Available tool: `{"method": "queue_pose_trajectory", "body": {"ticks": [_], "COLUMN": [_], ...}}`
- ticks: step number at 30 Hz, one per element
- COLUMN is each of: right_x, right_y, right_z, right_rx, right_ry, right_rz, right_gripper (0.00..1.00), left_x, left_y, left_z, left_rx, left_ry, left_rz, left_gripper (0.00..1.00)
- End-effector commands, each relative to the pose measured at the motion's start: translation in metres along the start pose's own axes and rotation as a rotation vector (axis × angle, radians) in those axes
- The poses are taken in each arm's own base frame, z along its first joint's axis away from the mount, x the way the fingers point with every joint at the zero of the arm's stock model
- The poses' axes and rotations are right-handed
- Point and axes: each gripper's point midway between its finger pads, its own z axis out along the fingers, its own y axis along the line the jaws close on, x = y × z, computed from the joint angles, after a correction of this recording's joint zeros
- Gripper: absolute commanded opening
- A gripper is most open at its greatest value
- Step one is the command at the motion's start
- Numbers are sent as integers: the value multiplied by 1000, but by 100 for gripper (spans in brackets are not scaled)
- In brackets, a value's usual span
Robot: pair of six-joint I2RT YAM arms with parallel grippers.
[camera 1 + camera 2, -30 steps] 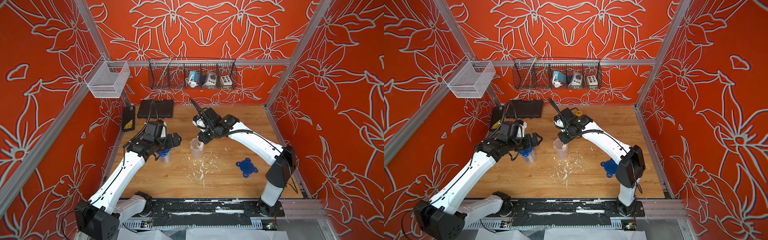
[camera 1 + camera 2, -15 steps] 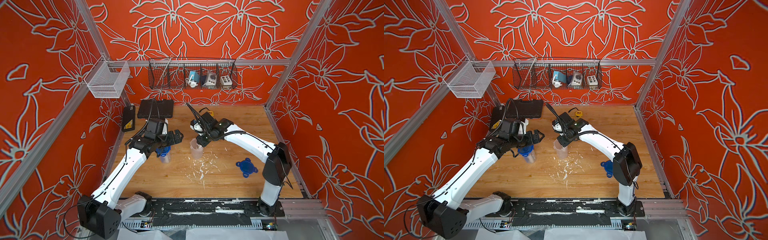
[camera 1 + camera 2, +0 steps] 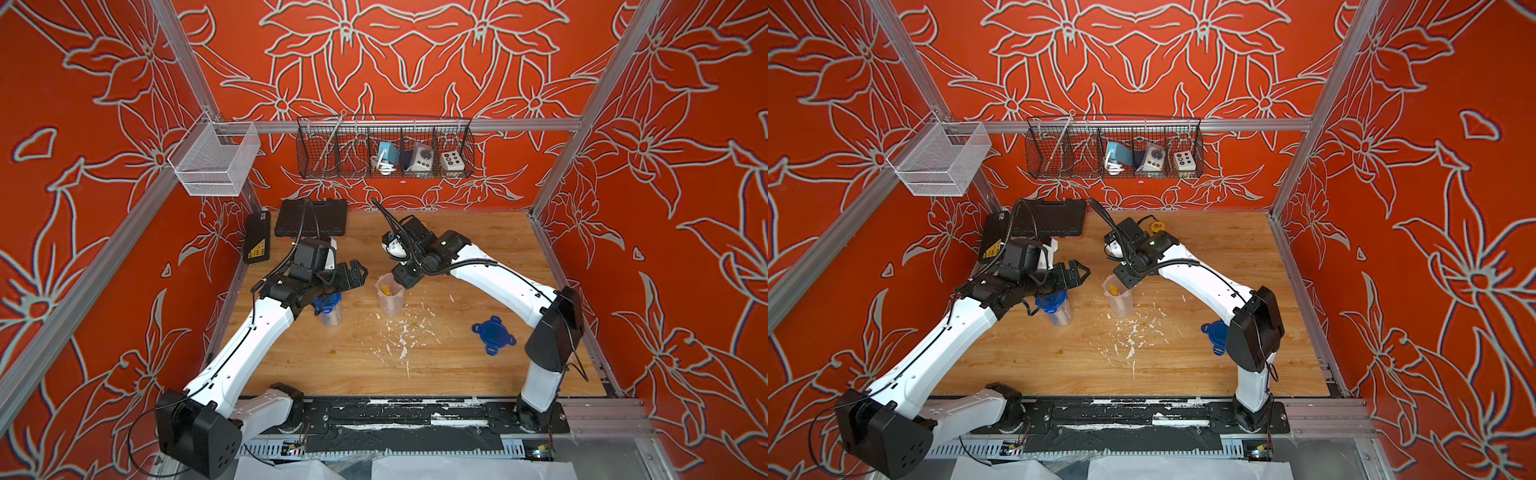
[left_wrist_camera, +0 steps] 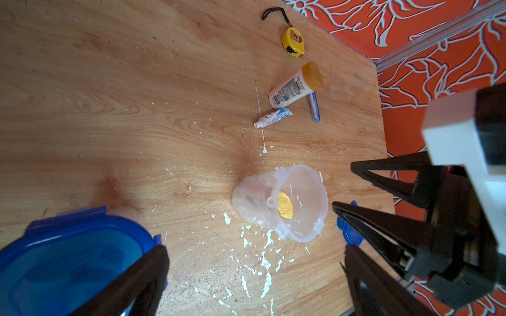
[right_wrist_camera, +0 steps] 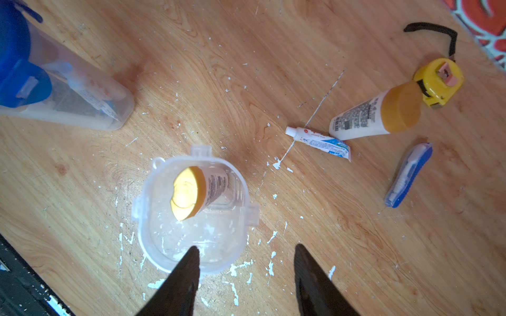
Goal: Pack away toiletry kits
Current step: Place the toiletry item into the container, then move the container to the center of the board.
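On your left, the left gripper hangs empty with its jaws spread wide, just above the closed cup. That cup's blue lid is on. White items show through its clear wall, but you cannot tell which ones.

Next right, the open cup stands upright with one yellow-capped bottle leaning inside, cap up. The right gripper hovers at its rim, jaws parted and gripping nothing.

Behind that cup, toward the back wall, a toothpaste tube and a blue toothbrush lie flat and a second bottle stands upright, near a yellow tape measure. Farther right, the spare lid lies alone.

The wooden table is flecked with white scraps around the open cup. A black tool case sits at the back left. The red floral walls carry a white mesh basket and a black wire rack holding small devices.
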Motion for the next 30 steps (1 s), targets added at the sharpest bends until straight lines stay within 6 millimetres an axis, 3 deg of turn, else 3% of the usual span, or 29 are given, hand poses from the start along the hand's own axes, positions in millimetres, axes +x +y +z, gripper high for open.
{"method": "queue_pose_trajectory", "body": {"ticks": [1,7,13,17,23,30], "right_x": [8,13,18,24,36,79], "right_y": [-6,-6,-11,-10,-13,-9], "right_z": [2,29,53,63,48,23], "right_rx": [22,-23,-43,-48,-27,-25], "right_ry": [66,99,142,174,173,214], "right_rz": [17,58,78,74,69,89], "right_gripper": [53,50,35,18,5,0], "left_x": [-2,-3,-4,-9,-28,-30], "left_y": [-5,-4,-3,-5,-11,-14], "left_z": [-7,-12,-14,-12,-4,2], "left_rx": [28,18,15,14,-3,3], "left_ry": [-24,-39,-47,-59,-72,-69], "left_rz": [10,22,22,25,73,94], "left_gripper": [98,98,98,98,98,98]}}
